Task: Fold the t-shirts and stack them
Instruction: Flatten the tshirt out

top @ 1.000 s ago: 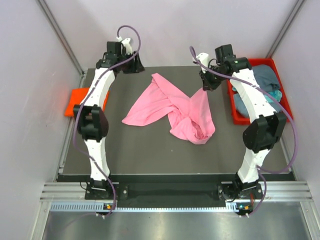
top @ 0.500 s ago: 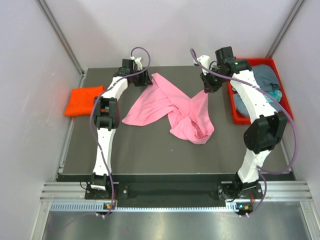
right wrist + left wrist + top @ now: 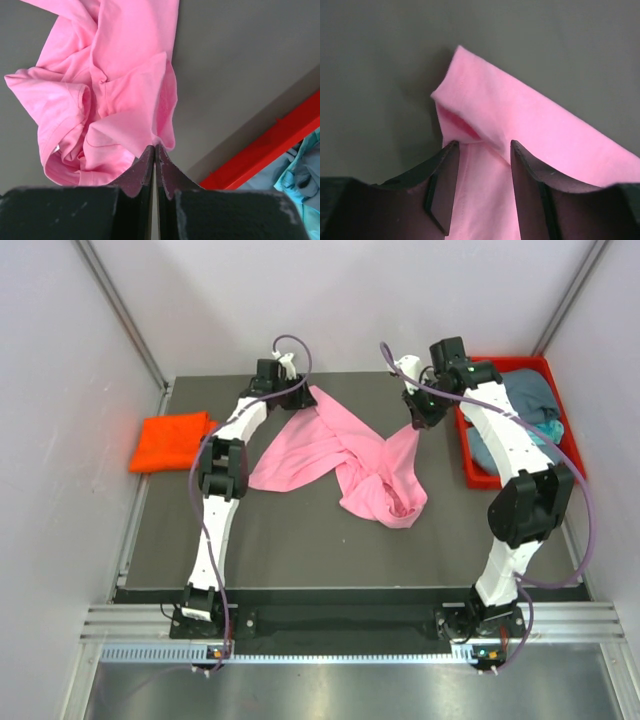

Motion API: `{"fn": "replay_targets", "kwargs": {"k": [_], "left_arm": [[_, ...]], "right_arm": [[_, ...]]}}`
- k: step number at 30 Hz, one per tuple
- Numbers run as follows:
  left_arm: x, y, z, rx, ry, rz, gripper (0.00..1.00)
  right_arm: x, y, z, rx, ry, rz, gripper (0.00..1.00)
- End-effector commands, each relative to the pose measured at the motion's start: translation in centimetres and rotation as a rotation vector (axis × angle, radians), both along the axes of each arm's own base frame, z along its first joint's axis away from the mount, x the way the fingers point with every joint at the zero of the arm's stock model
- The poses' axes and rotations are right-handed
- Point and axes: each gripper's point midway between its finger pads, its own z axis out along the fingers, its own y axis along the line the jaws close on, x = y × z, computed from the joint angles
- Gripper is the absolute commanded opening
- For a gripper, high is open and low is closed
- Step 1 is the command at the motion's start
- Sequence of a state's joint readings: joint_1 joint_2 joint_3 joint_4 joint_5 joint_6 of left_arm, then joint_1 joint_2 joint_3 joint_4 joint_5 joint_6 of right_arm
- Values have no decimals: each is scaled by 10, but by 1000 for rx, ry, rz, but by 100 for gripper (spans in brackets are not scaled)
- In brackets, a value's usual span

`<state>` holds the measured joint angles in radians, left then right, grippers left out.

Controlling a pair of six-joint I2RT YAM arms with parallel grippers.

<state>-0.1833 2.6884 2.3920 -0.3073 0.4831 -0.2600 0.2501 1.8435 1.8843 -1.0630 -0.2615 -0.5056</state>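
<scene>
A light pink t-shirt lies crumpled and spread across the middle of the dark table. My left gripper is at its far left corner. In the left wrist view that gripper is open, its jaws either side of a folded corner of the pink shirt. My right gripper is shut on the shirt's right edge and holds it well above the table. The right wrist view shows this gripper pinching the pink cloth. A folded orange t-shirt rests at the table's left edge.
A red tray stands at the right of the table, with a grey-blue shirt and a teal one in it. The tray's rim shows close to my right gripper. White walls enclose the table on three sides.
My left arm has swung right from the table's far left to the pink shirt's far corner, and its jaws have narrowed a little. The right arm has stayed put, still gripping.
</scene>
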Motion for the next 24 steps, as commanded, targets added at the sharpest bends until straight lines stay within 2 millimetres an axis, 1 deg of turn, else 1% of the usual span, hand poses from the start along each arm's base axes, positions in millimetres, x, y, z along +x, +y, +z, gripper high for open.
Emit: {"fn": "replay_targets", "kwargs": {"k": [1, 5, 9, 12, 15, 18, 24], "left_arm": [[18, -2, 18, 5, -96, 17, 50], [21, 3, 18, 32, -102, 43, 48], [21, 12, 32, 38, -110, 58, 47], [21, 20, 37, 34, -109, 64, 47], [22, 27, 35, 40, -106, 72, 47], [24, 30, 26, 46, -99, 76, 47], [25, 26, 10, 49, -89, 66, 43]], "right_arm": [[-5, -11, 23, -9, -63, -13, 0], [-7, -12, 18, -10, -47, -16, 0], [-5, -10, 15, -5, -41, -12, 0], [-2, -8, 14, 1, -39, -8, 0], [2, -5, 12, 7, -34, -7, 0], [5, -4, 10, 12, -32, -9, 0], [6, -4, 7, 8, -23, -10, 0]]}}
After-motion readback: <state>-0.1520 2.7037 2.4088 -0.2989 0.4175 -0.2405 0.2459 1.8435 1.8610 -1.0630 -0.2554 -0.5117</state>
